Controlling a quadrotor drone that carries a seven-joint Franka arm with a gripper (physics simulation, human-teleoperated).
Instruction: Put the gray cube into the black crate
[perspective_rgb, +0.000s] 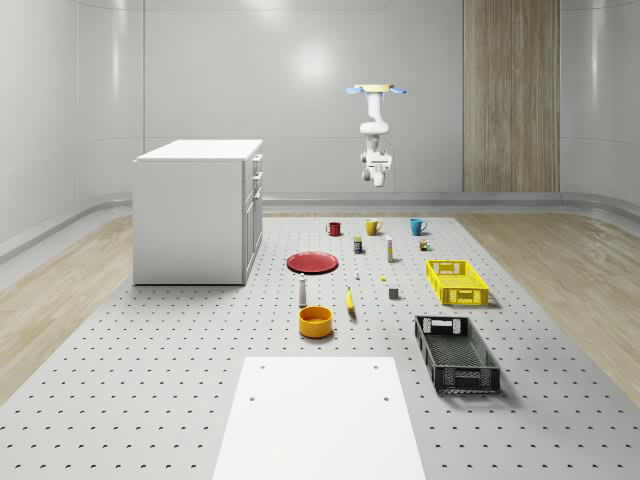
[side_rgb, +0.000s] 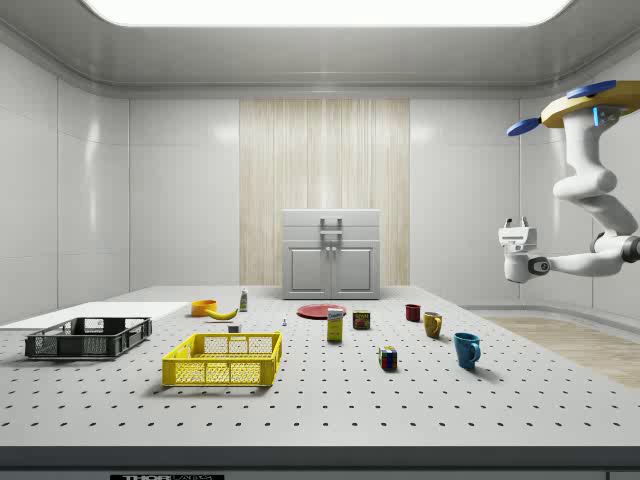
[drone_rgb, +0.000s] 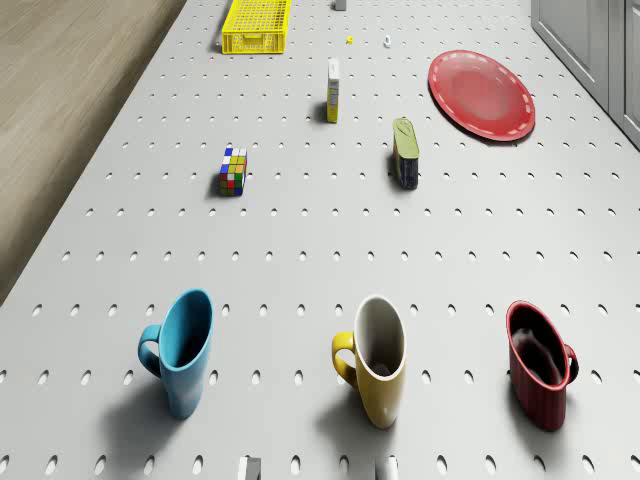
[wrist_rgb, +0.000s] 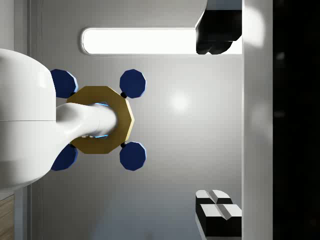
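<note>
The small gray cube (perspective_rgb: 394, 293) lies on the perforated table between the banana and the yellow crate. Nearer the front, toward the whole-scene view's right, stands the black crate (perspective_rgb: 455, 350) (side_rgb: 88, 337) with nothing in it. The drone (perspective_rgb: 375, 90) (side_rgb: 590, 100) hovers high over the table's far end, above the row of mugs. Its arm bends below it, and the gripper (perspective_rgb: 378, 152) (side_rgb: 516, 222) (wrist_rgb: 218, 125) points up at the ceiling, far above the cube. The fingers (wrist_rgb: 217, 212) stand wide apart and hold nothing.
On the table: yellow crate (perspective_rgb: 456, 281), red plate (perspective_rgb: 313, 262), orange bowl (perspective_rgb: 315, 320), banana (perspective_rgb: 350, 300), puzzle cube (drone_rgb: 233, 171). Blue mug (drone_rgb: 185, 350), yellow mug (drone_rgb: 378, 358) and red mug (drone_rgb: 540, 375) stand below the drone. A white cabinet (perspective_rgb: 200, 210) stands at the whole-scene view's left.
</note>
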